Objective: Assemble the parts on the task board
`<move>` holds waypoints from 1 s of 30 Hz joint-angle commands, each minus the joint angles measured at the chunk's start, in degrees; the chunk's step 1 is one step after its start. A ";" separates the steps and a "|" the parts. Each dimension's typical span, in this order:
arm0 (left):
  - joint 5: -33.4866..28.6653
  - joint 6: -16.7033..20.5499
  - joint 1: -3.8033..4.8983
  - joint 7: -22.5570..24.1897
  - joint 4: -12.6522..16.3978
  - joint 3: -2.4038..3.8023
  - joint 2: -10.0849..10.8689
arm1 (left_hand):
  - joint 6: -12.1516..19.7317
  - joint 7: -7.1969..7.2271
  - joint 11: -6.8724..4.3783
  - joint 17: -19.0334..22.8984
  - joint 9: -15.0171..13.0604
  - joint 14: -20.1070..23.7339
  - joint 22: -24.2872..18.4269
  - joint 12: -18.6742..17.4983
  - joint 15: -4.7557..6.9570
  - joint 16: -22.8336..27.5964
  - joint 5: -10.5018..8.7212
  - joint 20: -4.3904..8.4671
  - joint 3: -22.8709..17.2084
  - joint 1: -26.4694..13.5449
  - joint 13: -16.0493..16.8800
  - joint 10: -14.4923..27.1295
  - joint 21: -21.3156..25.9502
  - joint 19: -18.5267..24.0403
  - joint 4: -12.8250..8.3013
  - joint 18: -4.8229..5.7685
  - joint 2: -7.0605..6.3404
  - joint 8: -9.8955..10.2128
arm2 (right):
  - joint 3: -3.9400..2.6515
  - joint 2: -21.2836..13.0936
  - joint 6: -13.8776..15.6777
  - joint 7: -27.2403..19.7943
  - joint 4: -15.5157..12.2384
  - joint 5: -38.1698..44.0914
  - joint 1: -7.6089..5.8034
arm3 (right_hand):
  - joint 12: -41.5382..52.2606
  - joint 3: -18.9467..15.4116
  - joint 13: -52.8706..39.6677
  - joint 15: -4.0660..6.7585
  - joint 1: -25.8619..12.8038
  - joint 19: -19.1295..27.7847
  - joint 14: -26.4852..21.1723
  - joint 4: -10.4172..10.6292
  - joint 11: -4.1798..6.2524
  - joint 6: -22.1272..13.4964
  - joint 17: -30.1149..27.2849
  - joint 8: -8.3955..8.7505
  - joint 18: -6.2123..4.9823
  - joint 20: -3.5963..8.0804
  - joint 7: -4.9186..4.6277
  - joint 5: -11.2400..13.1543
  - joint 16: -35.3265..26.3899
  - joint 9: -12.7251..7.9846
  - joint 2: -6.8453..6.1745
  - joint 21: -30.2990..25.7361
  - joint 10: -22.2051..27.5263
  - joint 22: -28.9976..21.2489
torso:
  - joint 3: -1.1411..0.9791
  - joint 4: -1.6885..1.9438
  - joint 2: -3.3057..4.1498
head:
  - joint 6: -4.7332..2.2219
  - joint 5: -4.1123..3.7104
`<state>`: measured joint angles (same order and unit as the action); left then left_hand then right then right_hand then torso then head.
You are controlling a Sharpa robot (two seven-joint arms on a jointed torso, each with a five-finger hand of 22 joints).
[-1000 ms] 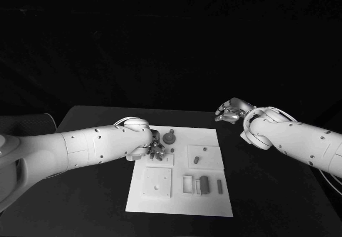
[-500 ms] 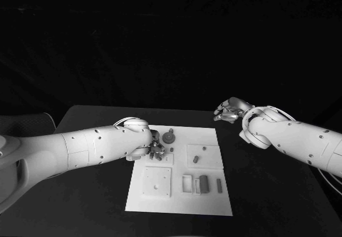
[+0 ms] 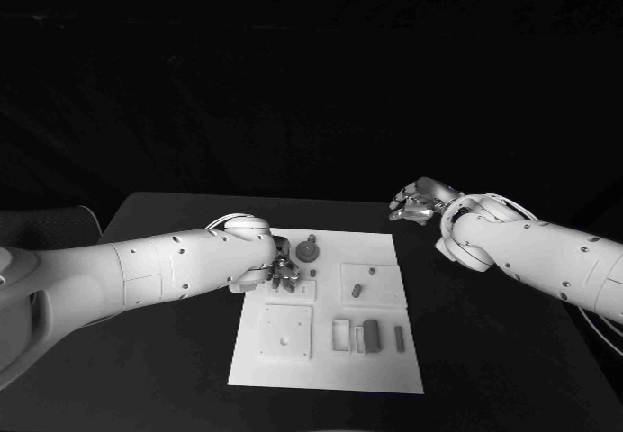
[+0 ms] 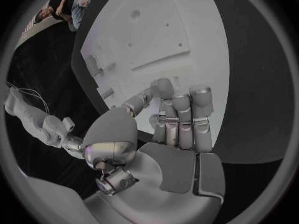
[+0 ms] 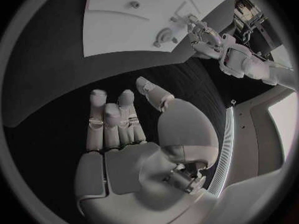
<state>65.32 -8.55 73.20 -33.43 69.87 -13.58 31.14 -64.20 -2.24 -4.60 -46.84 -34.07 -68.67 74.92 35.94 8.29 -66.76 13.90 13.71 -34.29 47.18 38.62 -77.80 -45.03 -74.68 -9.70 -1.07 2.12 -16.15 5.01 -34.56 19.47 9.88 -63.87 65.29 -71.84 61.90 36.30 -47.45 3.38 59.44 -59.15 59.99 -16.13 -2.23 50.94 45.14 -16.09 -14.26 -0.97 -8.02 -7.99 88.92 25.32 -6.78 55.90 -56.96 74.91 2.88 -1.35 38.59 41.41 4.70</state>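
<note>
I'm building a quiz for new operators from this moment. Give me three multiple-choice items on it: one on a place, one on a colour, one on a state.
1. Where is the left hand?
A. over the task board's far left part
B. off the table
C. over the board's near edge

2. What colour is the task board?
A. black
B. white
C. striped

3. What does the right hand hold?
A. a part
B. the board
C. nothing

Key: 1 A, the head view shows it beside the round part; 2 B, it stands pale on the black table; 3 C, the right wrist view shows its palm bare.
</note>
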 commanded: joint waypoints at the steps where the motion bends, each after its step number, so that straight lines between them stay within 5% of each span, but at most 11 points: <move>1: 0.18 0.28 -0.07 0.82 -0.40 0.00 -0.41 | -5.24 2.13 -0.43 0.08 -12.71 0.62 1.25 0.39 1.22 -0.22 0.19 0.94 -0.82 0.13 0.06 -0.10 -0.41 0.51 0.61 -3.53 0.84 -7.59 | -0.03 -0.05 -0.59 -0.15 -0.22 0.57 -0.03 | 0.21 -0.22 0.03 0.24 -0.03 -0.26 0.16 0.05 -0.15 -0.07 -0.03 -0.26 -0.74 0.26 -0.77 -0.38 -0.12 -0.08 0.28 -0.22 0.31 0.09 | 0.01 0.03 0.01 | 0.14 0.00; 30: -0.03 -0.30 -0.06 0.82 -0.25 0.00 -0.55 | -5.23 2.14 -0.45 0.18 -12.83 0.71 1.27 0.53 1.16 -0.47 0.17 0.89 -0.83 0.08 0.10 -0.04 -0.63 0.64 0.38 -3.46 0.70 -7.58 | -0.03 -0.04 -0.94 -0.04 -0.25 0.57 -0.03 | 0.21 -0.23 0.04 0.25 -0.09 -0.26 0.16 0.05 -0.14 -0.09 -0.03 -0.26 -0.74 0.26 -0.76 -0.39 -0.12 -0.09 0.27 -0.23 0.31 0.10 | 0.02 0.02 0.01 | 0.14 -0.14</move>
<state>65.29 -8.54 73.14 -33.08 69.48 -13.61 30.73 -64.27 -2.17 -4.63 -46.73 -35.74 -68.78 74.95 36.16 8.40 -66.97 13.91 13.74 -34.62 47.09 38.66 -77.99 -45.46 -74.71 -9.58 -1.07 2.21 -16.16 5.01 -34.61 19.22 9.92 -64.05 65.30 -71.84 61.90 36.30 -47.45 3.42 59.44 -59.28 60.06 -16.12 -2.23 50.87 45.14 -16.09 -14.26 -0.85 -8.09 -8.21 88.92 25.32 -6.78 55.90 -56.96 74.91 2.88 -1.32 38.60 41.54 4.59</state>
